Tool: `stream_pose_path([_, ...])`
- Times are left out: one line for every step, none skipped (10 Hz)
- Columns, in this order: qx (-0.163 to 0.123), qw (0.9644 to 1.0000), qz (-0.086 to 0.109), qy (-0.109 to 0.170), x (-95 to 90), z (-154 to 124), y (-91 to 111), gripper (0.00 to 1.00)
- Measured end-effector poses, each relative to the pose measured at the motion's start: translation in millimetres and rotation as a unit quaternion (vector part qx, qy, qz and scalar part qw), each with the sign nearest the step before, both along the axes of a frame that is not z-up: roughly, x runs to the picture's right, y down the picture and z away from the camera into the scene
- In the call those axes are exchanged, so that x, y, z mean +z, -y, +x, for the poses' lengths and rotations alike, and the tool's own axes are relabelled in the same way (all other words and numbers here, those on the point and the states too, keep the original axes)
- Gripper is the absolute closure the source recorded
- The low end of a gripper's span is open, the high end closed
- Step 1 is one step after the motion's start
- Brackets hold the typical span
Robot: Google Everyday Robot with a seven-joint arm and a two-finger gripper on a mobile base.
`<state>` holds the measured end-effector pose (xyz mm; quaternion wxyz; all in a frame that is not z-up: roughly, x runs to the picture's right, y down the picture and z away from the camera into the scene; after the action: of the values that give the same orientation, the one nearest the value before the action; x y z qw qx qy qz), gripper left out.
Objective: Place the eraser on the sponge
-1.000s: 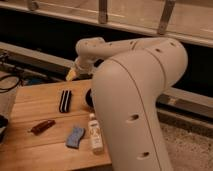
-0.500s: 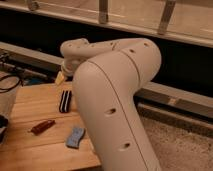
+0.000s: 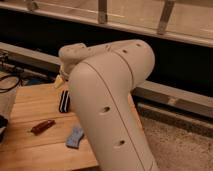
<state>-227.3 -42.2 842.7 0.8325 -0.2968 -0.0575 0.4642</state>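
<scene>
- The gripper (image 3: 60, 83), over the far left of the pale wooden table (image 3: 30, 102): all but a yellowish tip is hidden behind the big white rounded robot arm (image 3: 112, 95).
- Black rectangular eraser with pale stripe (image 3: 63, 101) and light-blue wavy-edged sponge (image 3: 74, 138): right edges meet the arm; overlap unclear.
- Table: right part hidden, cut off at left and near edges.
- Dark object (image 3: 2, 127): cut off at left, unidentifiable.

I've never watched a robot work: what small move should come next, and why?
Probably lower the gripper, hovering by the far end of the eraser, onto it: the eraser lies on the table, not yet on the sponge.
</scene>
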Motion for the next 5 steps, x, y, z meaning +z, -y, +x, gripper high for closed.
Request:
stream_pose_path([-0.002, 1.0000, -0.002, 0.005, 0.0, 2, 1, 0.20])
stream_pose_path([-0.002, 0.9999, -0.007, 0.010, 3.9, 0, -1, 0.20])
stream_pose_path([-0.004, 0.9997, -0.014, 0.018, 8.2, -9, -8, 0.20])
stream_pose_path([-0.006, 0.9993, -0.028, 0.025, 18.9, -18, -20, 0.20])
stream_pose_path([-0.004, 0.9987, -0.042, 0.031, 29.9, -19, -32, 0.20])
